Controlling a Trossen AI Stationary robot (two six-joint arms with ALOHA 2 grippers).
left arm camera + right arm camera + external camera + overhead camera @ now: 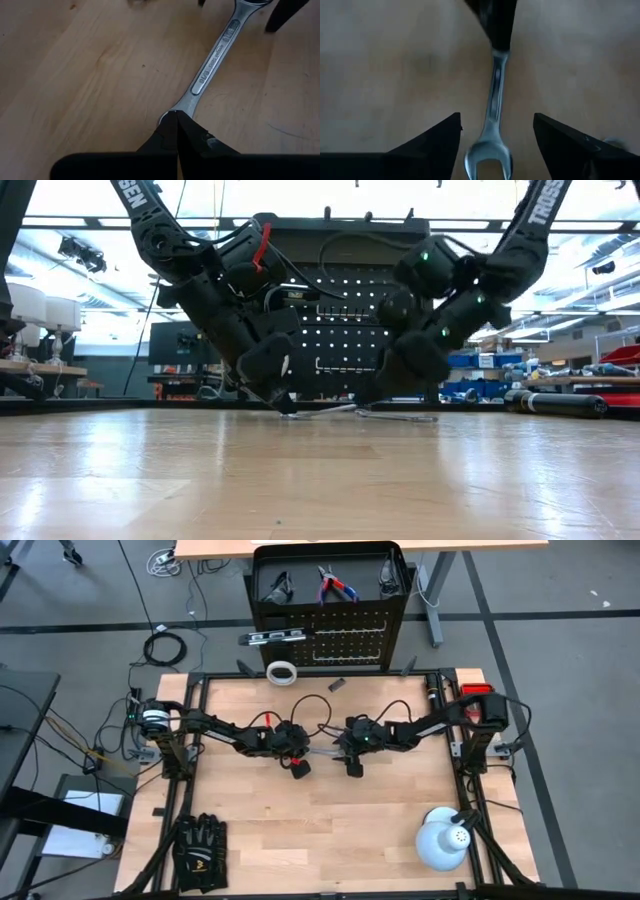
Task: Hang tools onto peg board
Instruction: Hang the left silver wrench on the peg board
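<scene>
Pale wooden bench [330, 830] carried a silver wrench [322, 753] at its centre, its right end tilted up between both arms. Left claw [175, 120] was clenched on one end, probably to steady it; right claw [496, 131] stood released astride the other. Peg board [345, 645] waited at twelve o'clock, tape roll [283, 673] before it, black gloves [200, 845] at seven

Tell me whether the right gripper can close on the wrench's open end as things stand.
Probably yes. The right gripper is open, with the wrench tilted up off the table and its open end between the fingers. The left gripper, shut on the far end, leaves this end free.
</scene>
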